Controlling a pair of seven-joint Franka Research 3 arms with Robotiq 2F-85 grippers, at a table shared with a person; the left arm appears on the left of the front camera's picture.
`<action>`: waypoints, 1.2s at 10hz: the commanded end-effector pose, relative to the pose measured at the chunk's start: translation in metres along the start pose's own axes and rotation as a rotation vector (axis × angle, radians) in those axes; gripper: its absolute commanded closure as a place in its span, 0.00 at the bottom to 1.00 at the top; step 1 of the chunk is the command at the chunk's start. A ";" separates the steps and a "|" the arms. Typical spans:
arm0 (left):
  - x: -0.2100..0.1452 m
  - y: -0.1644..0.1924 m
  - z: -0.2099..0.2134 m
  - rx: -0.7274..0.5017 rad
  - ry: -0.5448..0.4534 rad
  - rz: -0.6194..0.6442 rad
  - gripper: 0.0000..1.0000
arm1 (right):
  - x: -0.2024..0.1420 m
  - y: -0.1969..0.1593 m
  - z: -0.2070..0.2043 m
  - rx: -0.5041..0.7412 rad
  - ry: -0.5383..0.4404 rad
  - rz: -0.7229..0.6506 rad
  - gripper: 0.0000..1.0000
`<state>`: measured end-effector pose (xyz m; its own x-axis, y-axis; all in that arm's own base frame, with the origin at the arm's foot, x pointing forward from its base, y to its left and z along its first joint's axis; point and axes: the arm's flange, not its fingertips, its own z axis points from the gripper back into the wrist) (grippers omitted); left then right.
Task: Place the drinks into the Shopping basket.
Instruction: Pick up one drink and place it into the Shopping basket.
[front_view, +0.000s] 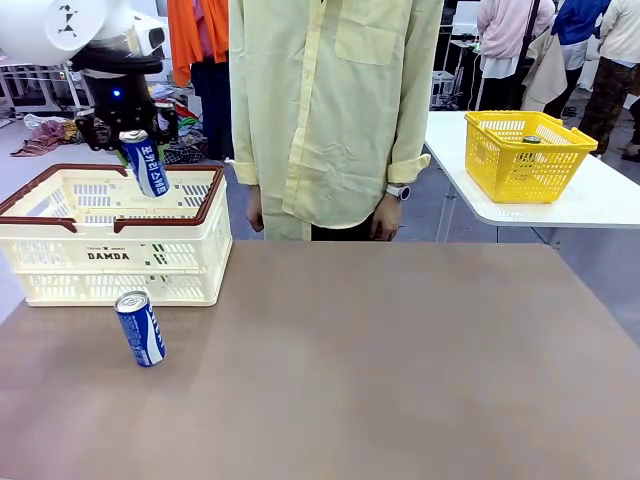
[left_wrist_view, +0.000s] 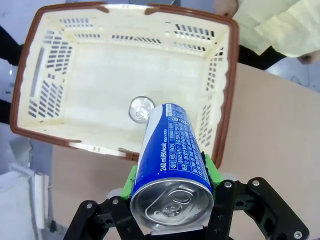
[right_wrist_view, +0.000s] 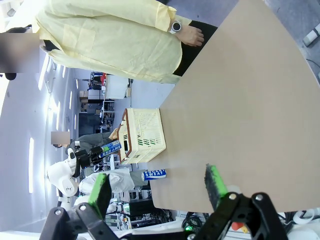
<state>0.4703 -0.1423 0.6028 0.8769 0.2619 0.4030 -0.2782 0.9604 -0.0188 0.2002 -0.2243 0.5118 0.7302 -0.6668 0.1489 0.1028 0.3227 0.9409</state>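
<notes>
A blue-and-white can (front_view: 148, 166) hangs tilted above the Shopping basket (front_view: 110, 256), clamped near its silver top in the left pincer (front_view: 130, 133). A second can (front_view: 140, 328) stands on the tabletop (front_view: 400, 380) just in front of the basket. The right pincer (right_wrist_view: 157, 185) gapes wide, holding nothing.

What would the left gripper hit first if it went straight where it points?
Probably the silver-topped can standing inside the Shopping basket: the left gripper, shut on a blue can, points about at it, though depth is unclear.
</notes>
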 end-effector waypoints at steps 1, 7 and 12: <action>0.005 0.004 0.006 0.011 -0.013 -0.010 1.00 | 0.001 0.002 0.000 0.019 0.000 0.015 0.00; 0.058 0.015 -0.017 -0.071 0.145 -0.270 1.00 | 0.001 0.002 0.000 0.019 0.000 0.015 0.00; 0.103 0.078 -0.066 -0.098 0.251 -0.289 1.00 | 0.001 0.002 0.000 0.019 0.000 0.015 0.00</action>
<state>0.5559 -0.0378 0.5791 0.9842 0.0043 0.1768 -0.0002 0.9997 -0.0231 0.2002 -0.2243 0.5118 0.7302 -0.6668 0.1489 0.1027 0.3226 0.9409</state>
